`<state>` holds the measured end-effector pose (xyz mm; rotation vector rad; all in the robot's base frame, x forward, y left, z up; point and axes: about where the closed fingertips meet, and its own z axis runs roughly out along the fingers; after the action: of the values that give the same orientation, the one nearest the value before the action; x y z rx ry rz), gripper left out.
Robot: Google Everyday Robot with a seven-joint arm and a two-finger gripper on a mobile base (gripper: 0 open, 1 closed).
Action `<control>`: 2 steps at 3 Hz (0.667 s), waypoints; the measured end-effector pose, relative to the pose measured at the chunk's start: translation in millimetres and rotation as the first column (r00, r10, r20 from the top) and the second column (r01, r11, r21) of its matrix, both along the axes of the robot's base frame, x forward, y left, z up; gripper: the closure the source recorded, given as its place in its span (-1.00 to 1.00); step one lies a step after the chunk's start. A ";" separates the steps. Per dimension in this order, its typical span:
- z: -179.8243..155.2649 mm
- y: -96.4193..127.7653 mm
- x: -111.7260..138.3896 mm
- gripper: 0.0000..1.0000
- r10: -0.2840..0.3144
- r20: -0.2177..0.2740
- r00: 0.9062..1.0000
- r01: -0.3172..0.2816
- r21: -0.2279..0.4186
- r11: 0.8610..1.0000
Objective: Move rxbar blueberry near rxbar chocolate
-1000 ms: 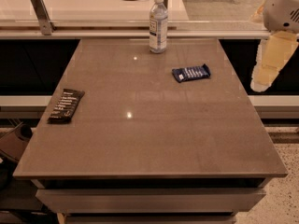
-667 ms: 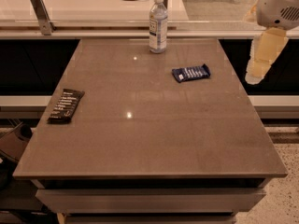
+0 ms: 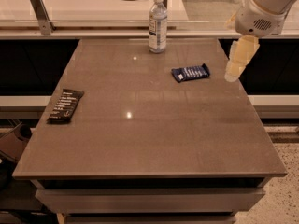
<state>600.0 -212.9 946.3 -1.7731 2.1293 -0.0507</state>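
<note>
The rxbar blueberry [image 3: 190, 72], a flat navy-blue bar with white lettering, lies on the grey table at the right of its far half. The rxbar chocolate [image 3: 65, 105], a flat black bar with rows of white lettering, lies near the table's left edge. My gripper [image 3: 235, 63] hangs from the white arm at the upper right, above the table's right edge, to the right of the blueberry bar and apart from it. It holds nothing.
A clear water bottle [image 3: 158, 24] with a white label stands upright at the table's far edge, behind and left of the blueberry bar. The table [image 3: 149, 139] ends in a front edge with drawers below. A light counter runs behind it.
My gripper has moved left and slightly down, from beside the table's right edge toward the blueberry bar. Both bars and the bottle have not moved.
</note>
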 end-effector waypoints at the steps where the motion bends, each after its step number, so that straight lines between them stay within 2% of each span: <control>1: -17.0 12.1 21.4 -1.00 -0.001 0.036 0.999 -0.001 0.067 0.998; 2: -39.2 19.7 62.1 -1.00 -0.047 0.065 0.997 0.044 0.055 0.998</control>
<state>662.2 -193.2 907.1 -1.6698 2.1045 -0.0626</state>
